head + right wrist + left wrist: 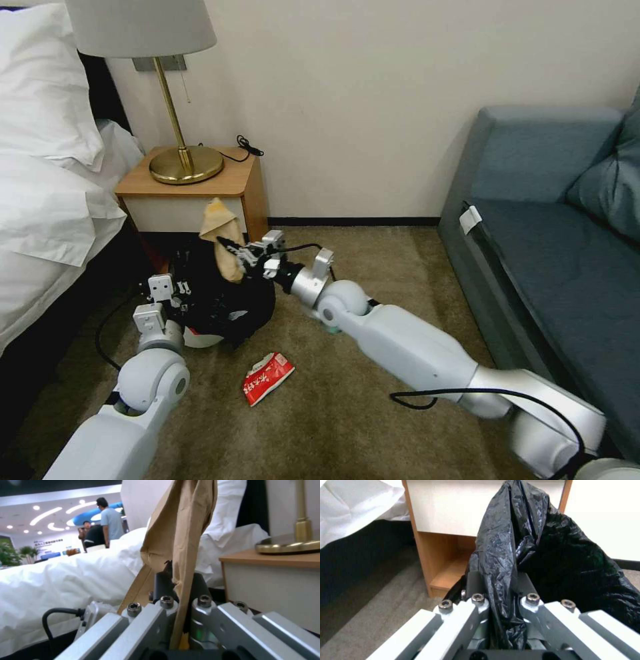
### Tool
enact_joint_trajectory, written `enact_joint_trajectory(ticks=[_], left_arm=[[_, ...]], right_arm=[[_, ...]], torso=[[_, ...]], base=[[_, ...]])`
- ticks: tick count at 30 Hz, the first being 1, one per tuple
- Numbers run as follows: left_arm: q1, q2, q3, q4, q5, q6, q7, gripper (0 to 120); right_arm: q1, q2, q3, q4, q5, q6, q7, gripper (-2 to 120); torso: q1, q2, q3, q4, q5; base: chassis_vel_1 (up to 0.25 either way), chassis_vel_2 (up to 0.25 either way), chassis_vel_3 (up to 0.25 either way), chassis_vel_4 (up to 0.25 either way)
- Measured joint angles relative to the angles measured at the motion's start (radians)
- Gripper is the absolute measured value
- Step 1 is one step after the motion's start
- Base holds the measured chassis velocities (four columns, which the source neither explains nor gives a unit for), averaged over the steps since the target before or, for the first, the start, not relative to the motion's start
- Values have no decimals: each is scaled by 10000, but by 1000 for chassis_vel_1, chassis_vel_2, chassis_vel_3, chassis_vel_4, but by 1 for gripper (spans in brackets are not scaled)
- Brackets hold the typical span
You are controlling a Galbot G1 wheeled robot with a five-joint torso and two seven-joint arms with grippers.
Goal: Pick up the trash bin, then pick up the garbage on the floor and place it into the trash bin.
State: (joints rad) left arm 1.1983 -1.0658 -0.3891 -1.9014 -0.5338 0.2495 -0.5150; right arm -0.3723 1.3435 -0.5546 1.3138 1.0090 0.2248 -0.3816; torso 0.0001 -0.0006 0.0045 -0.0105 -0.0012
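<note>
The trash bin [200, 337], white with a black bag [230, 303] over its rim, hangs tilted just above the carpet beside the nightstand. My left gripper [179, 293] is shut on the bin's black bag [500, 562] at its rim. My right gripper [233, 252] is shut on a tan paper bag [222, 241], one piece of the garbage, held upright over the bin's mouth. In the right wrist view the paper bag [181, 530] stands pinched between the fingers. A red-and-white packet [267, 377] lies on the carpet in front of the bin.
A wooden nightstand [193, 193] with a brass lamp [185, 163] stands behind the bin. The bed [47, 193] runs along the left. A blue sofa [553, 227] takes up the right. Open carpet [373, 267] lies between sofa and nightstand.
</note>
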Motion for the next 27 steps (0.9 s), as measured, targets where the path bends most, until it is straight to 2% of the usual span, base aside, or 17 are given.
enact_joint_trajectory(ticks=[10,12,15,18,19,20,22,24,25,27], left_arm=[[59,3,-2,-118,-243,59,-64,5],[61,-19,9,-150,-298,79,-81,5],[65,-22,10,-167,-330,87,-89,5],[103,28,-3,-176,-382,93,-92,5],[103,28,-3,-176,-382,93,-92,5],[107,55,-18,-164,-382,93,-92,5],[108,65,-26,-144,-382,93,-92,5],[103,79,-29,-102,-375,93,-73,5],[103,79,-29,-102,-375,93,-73,5],[83,81,-36,-71,-365,80,-51,5]], right_arm=[[-60,446,-122,-632,-325,237,-223,3],[-77,526,-131,-778,-420,316,-233,16],[-107,558,-119,-844,-450,340,-252,20],[-316,667,-17,-1060,-575,434,-355,35],[-316,667,-17,-1060,-575,434,-355,35],[-369,690,-3,-1099,-616,449,-372,42],[-392,710,4,-1130,-625,450,-373,45],[-381,742,8,-1231,-630,451,-414,57],[-381,742,8,-1231,-630,451,-414,57],[-307,756,6,-1343,-630,448,-462,70]], torso=[[0,0,0,1,1],[0,0,0,0,1],[0,0,0,0,1],[0,0,0,0,1],[0,0,0,0,1],[0,0,0,0,3],[0,0,0,0,3],[0,0,0,1,2],[0,0,0,1,2],[0,0,0,0,2]], base=[[0,0,0,0],[0,0,0,0],[0,0,0,0],[0,0,0,0],[0,0,0,0],[0,0,0,0],[0,0,0,0],[0,0,0,0],[0,0,0,0],[0,0,0,0]])
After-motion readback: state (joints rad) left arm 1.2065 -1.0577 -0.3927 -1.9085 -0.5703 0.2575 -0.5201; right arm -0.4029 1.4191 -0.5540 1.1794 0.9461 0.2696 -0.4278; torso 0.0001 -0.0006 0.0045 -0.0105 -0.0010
